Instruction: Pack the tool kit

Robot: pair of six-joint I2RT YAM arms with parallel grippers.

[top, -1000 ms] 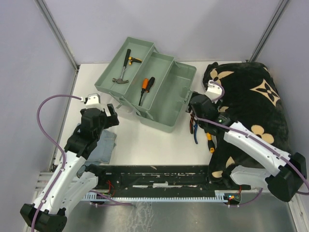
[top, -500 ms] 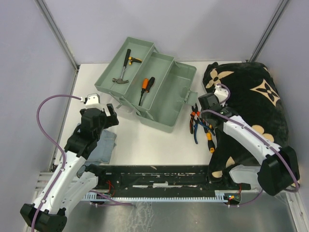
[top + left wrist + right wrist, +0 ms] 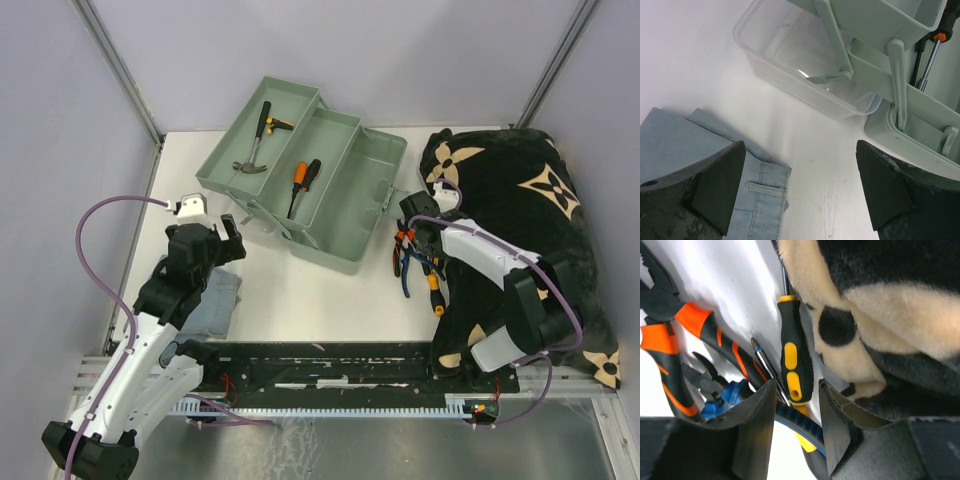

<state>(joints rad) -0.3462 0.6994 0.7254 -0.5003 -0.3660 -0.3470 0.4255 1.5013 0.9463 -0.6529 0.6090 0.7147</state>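
The pale green toolbox [image 3: 365, 200] stands open, with a hammer [image 3: 255, 140] and an orange screwdriver [image 3: 302, 183] in its trays. Loose tools [image 3: 415, 265] lie on the table to its right, against the black blanket [image 3: 530, 220]. My right gripper [image 3: 418, 235] is down on that pile. In the right wrist view its jaws [image 3: 797, 405] straddle a yellow-black screwdriver handle [image 3: 794, 357], narrowed, with a gap still showing on the right side. Orange-black pliers [image 3: 670, 335] and blue-handled pliers [image 3: 727, 395] lie beside it. My left gripper [image 3: 232, 238] hangs wide open and empty by the box's left end.
A folded denim cloth [image 3: 700, 150] lies under my left gripper [image 3: 800, 185], near the translucent lid [image 3: 800, 65]. The blanket's beige edge [image 3: 860, 355] touches the screwdriver handle. A black rail [image 3: 320, 365] runs along the near table edge.
My right gripper has shifted from the toolbox's end onto the loose tools and its jaws have narrowed around the yellow-black handle. The left arm has not moved.
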